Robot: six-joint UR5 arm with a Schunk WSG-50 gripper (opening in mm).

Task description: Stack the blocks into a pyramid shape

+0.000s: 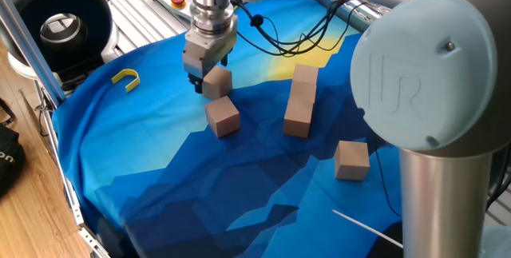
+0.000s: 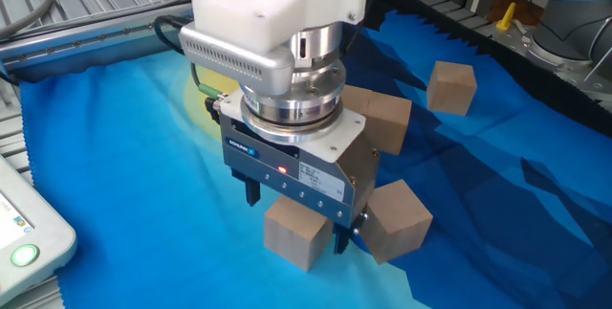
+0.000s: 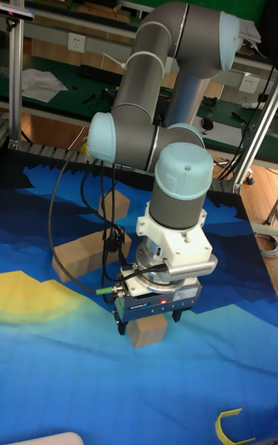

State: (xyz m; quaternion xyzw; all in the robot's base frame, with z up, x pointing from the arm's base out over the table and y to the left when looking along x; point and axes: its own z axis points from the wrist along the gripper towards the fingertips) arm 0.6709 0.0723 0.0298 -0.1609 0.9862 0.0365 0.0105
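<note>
Several plain wooden blocks lie on the blue cloth. My gripper is open, its fingers standing either side of one block that rests on the cloth, with gaps on both sides. The same gripper and block show in one fixed view, and again as gripper and block in the tall view. A second block lies just beside it. Further right, blocks sit together in a short row. A lone block lies apart near the front.
A small yellow U-shaped piece lies on the cloth to the left. Black cables trail across the cloth behind the blocks. The arm's large grey joint fills the right foreground. A metal frame post stands at the left edge.
</note>
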